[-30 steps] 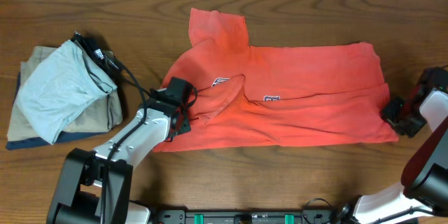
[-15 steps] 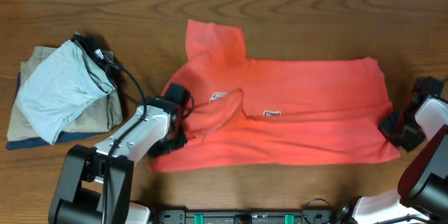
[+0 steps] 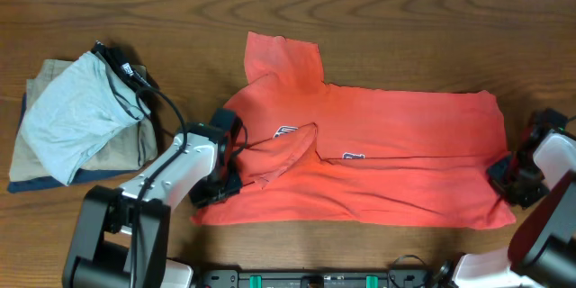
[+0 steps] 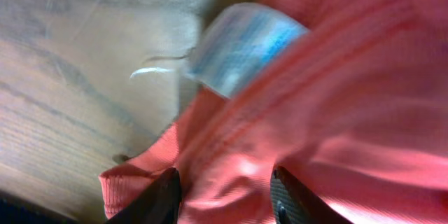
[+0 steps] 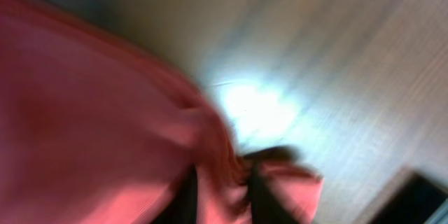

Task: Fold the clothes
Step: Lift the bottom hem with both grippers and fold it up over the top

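Overhead, the coral T-shirt (image 3: 396, 153) lies spread across the desk (image 3: 180, 18). The left hand (image 4: 225, 196) is opening at one end, and the right hand (image 5: 222, 190) is opening at the other.

Folded garment pile (image 3: 72, 126) left of T-shirt (image 3: 405, 153)

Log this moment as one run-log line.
task: fold clothes | left gripper: opening at coral-red short-sleeved T-shirt | right gripper: opening at same shirt | shirt: lying across brown wooden table
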